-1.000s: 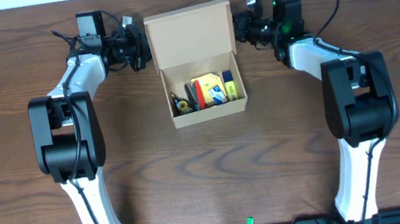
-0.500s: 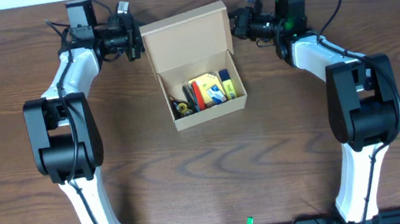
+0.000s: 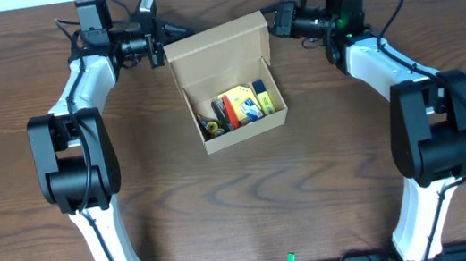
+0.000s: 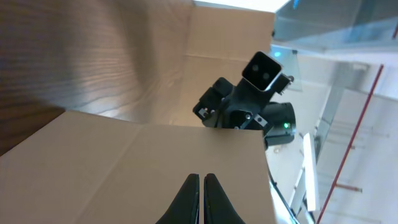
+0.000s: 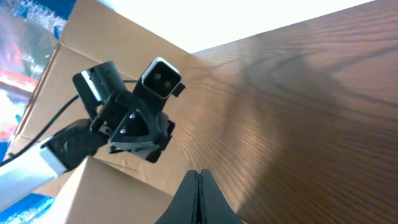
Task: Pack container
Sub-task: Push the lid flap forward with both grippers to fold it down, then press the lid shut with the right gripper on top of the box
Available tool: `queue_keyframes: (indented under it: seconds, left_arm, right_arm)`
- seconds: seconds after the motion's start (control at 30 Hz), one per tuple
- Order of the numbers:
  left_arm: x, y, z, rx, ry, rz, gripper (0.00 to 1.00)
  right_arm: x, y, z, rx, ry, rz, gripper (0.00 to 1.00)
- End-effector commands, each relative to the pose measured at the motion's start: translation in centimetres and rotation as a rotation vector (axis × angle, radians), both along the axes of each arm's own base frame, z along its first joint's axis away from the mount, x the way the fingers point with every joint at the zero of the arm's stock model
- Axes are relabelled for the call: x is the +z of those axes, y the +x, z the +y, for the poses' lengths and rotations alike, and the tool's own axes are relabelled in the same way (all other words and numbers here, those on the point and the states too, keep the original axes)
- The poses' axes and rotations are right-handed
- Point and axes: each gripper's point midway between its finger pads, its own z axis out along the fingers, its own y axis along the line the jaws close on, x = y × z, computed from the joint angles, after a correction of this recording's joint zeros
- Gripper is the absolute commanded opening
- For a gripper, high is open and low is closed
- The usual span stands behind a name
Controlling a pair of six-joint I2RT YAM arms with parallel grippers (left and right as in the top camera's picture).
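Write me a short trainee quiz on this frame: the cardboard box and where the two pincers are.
1. True or false: the container has its lid folded down over the contents.
2. Where are the left pincer and right pincer? A) one at each side edge of the raised lid; B) both inside the box; C) both down by the box's front wall.
3. Are the two pincers open or shut?
Key: 1. False: the lid stands open and coloured items show inside. 2. A. 3. Both shut.
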Motion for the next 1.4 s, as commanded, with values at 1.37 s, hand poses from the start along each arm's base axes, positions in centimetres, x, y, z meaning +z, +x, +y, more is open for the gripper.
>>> queue_keyframes:
  seconds: [1.37]
  left_arm:
    - [8.3,-0.5,-3.4,-0.153,-0.097,-0.143,0.05]
  right_arm:
    - [-0.8,-11.2,2.0,0.137,-0.492,0.066,0.01]
